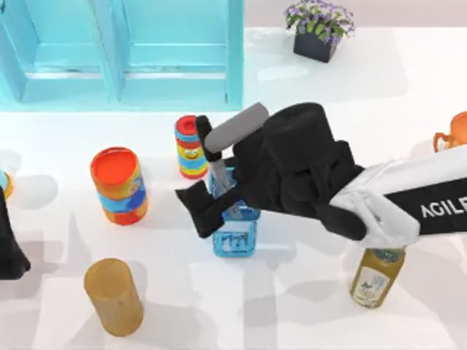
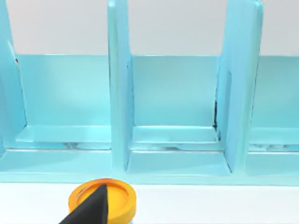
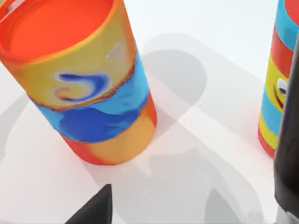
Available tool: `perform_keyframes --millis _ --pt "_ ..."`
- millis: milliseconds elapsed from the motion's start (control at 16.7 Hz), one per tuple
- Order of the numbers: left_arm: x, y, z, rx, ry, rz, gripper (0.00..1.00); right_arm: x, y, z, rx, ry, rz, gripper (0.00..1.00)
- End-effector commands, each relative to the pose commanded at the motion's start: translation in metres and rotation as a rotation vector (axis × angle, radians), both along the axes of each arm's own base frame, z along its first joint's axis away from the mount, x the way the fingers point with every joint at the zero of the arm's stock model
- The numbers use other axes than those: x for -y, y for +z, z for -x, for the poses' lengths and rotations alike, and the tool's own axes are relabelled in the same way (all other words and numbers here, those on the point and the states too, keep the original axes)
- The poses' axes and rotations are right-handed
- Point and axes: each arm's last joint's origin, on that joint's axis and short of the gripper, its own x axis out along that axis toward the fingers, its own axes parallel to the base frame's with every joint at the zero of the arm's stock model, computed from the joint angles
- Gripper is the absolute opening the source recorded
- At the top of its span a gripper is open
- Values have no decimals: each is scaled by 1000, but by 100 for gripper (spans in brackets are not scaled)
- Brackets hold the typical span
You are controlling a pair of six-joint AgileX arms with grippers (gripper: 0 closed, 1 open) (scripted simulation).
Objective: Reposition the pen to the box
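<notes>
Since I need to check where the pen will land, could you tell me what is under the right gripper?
Beneath the right gripper, which holds the pen upright, sits a small blue box. The arm covers the box's far part, so its inside there is hidden.

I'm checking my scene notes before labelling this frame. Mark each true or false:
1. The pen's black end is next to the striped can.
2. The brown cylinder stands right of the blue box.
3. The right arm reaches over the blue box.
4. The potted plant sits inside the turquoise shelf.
1. True. In the top view the pen has its black end close beside the striped can.
2. False. The brown cylinder stands left of the blue box, nearer the front.
3. True. The right gripper is at the box; the left gripper is parked at the left edge.
4. False. The potted plant stands on the table, right of the turquoise shelf.
</notes>
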Motion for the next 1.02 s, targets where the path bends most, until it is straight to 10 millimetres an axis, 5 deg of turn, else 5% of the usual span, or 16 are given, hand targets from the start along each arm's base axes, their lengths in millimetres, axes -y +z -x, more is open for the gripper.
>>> perform_keyframes --millis 480,780,1020 --pt "0 0 0 0 0 0 100 14 20 -8 2 6 -6 0" --pt "0 0 0 0 0 0 100 73 83 -19 -13 7 7 0" --pt "0 0 0 0 0 0 100 127 134 -7 -11 4 0 0"
